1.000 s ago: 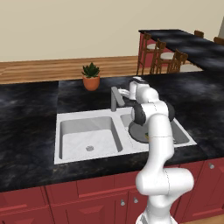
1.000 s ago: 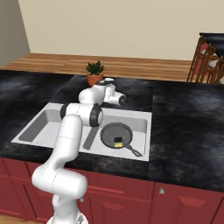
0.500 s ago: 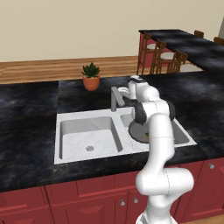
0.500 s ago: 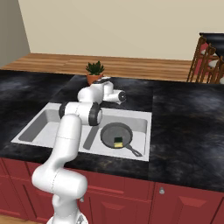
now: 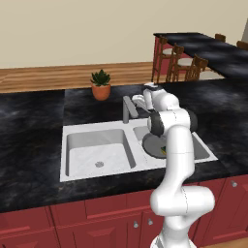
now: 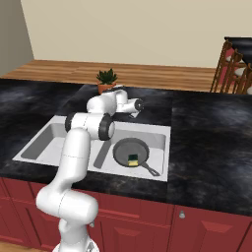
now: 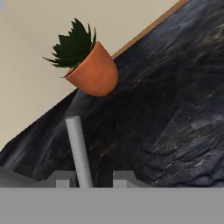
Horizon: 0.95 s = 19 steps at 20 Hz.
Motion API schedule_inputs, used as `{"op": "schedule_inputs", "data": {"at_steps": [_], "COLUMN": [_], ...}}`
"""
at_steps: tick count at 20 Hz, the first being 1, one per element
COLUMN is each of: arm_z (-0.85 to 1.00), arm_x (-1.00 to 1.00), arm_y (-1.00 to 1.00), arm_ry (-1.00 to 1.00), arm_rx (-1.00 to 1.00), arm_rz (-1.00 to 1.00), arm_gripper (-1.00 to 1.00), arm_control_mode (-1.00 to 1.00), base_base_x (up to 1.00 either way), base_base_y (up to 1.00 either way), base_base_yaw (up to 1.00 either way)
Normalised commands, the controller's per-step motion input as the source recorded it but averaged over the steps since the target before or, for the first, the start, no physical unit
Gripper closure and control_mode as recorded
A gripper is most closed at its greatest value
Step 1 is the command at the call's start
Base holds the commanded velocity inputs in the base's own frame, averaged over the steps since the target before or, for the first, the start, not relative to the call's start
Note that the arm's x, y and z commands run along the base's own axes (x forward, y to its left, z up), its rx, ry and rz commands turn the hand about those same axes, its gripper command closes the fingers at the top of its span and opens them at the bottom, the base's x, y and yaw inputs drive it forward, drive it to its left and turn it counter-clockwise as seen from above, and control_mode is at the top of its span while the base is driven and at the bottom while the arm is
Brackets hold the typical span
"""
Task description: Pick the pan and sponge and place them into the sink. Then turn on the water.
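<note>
Sink (image 6: 157, 135) sits in the black worktop (image 6: 206, 147), its right basin holding the pan (image 6: 129, 148) with the sponge (image 6: 132, 160) on it. Claw (image 7: 92, 180) is open around the grey faucet lever (image 7: 78, 148), near the potted plant (image 7: 87, 61).

Even, bright rendered light — soft shadows, no glare — slightly coarse, pixelated detail.
</note>
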Motion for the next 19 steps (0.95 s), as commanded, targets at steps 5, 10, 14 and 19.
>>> {"op": "schedule_inputs", "data": {"at_steps": [5, 10, 14, 19], "arm_z": [-0.15, -0.14, 0.38, 0.56], "arm_x": [-0.26, -0.27, -0.22, -0.2], "arm_y": [-0.62, -0.62, -0.45, -0.36], "arm_ry": [0.09, 0.08, -0.01, -0.02], "arm_rx": [0.04, 0.04, 0.06, 0.06], "arm_rz": [0.0, 0.0, 0.0, 0.0], "arm_gripper": [1.0, 1.0, 1.0, 1.0], "arm_control_mode": [-1.0, -1.0, -1.0, -1.0], "base_base_x": [0.0, 0.0, 0.0, 0.0], "base_base_y": [0.0, 0.0, 0.0, 0.0], "base_base_yaw": [0.0, 0.0, 0.0, 0.0]}}
